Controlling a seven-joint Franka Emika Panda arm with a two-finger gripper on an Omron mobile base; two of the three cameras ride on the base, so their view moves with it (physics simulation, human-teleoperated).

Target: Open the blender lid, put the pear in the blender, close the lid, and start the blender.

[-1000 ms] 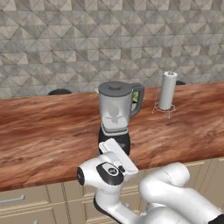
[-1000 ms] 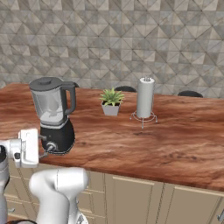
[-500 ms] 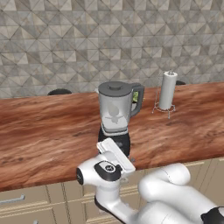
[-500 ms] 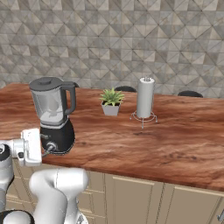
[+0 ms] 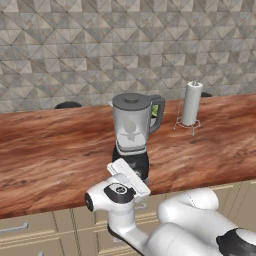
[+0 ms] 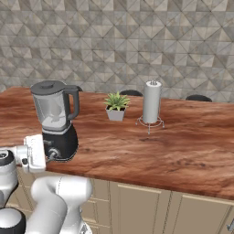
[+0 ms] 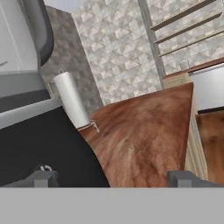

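On the counter (image 5: 50, 150) in the left base view the blender (image 5: 132, 131) stands upright, lid (image 5: 131, 99) on its jar, with the hand low at its near side by the base. From the right, the lid (image 6: 47, 86) sits well above the hand, but the coming move is at the knob low on the base. Seen from the hand, the gripper (image 7: 111, 178) is spread wide and empty, the blender (image 7: 35, 131) close at left, the roll (image 7: 72, 101) beyond

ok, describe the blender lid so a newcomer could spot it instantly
Start at the long wooden counter under the tiled wall. Near its front edge stands the blender, a clear jar on a black base. The blender lid is the dark grey disc capping that jar, unlike the silver knob low on the base.
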